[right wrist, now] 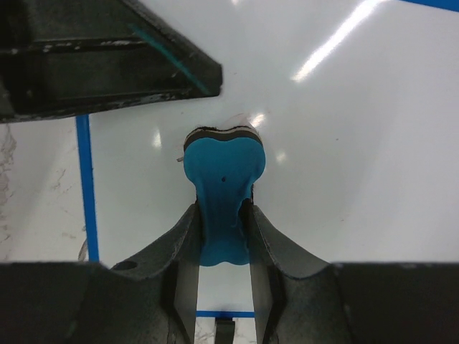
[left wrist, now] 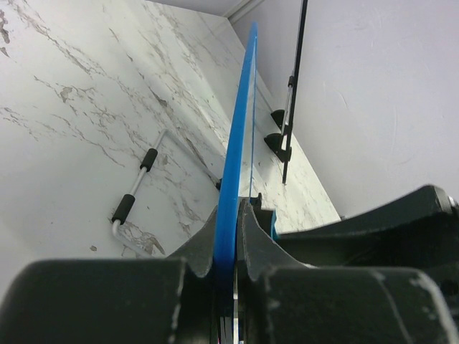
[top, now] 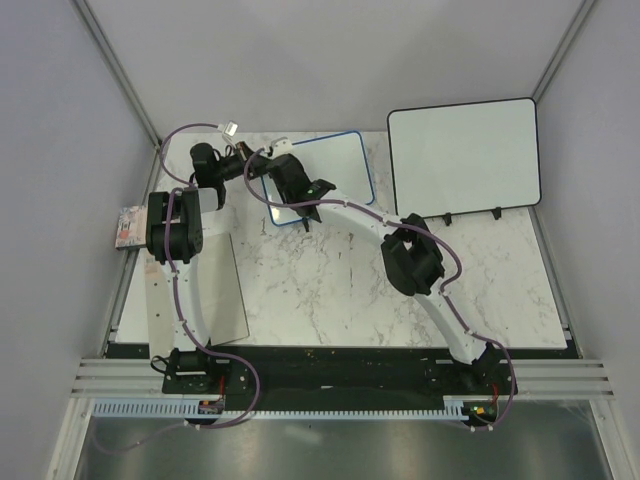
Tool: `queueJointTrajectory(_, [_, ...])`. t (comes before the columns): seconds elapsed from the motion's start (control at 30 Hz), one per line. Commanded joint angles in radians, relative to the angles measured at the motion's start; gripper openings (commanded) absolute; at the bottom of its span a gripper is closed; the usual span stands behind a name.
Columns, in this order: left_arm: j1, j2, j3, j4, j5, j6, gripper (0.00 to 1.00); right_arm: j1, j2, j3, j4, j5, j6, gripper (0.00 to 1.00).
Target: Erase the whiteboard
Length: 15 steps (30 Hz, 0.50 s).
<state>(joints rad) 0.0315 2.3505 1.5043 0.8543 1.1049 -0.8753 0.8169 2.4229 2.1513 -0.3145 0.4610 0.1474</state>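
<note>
Whiteboard [top: 340,165] with blue frame sits toward the marble tabletop's [top: 330,290] far left. The left gripper [left wrist: 233,215] clenches its frame edge. The right gripper [right wrist: 224,222] grasps a blue eraser [right wrist: 224,161] against its white surface.

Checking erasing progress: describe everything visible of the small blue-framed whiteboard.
The whiteboard is a glossy white rectangle with a thin blue frame, rounded corners, small black feet, no writing visible. It sits askew on the marble table, the left gripper shut on its frame edge, the right gripper holding a blue eraser against its face.
</note>
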Motion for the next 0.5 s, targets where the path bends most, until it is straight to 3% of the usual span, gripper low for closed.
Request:
queueJointTrajectory(0.0, [-0.021, 0.001, -0.006, -0.031, 0.001, 0.219, 0.02, 0.044, 0.077, 0.007, -0.071, -0.094, 0.004, 0.0])
queueJointTrajectory(0.47, [-0.019, -0.003, -0.004, -0.044, 0.0, 0.233, 0.02, -0.051, 0.016, -0.045, 0.001, 0.068, 0.116, 0.0])
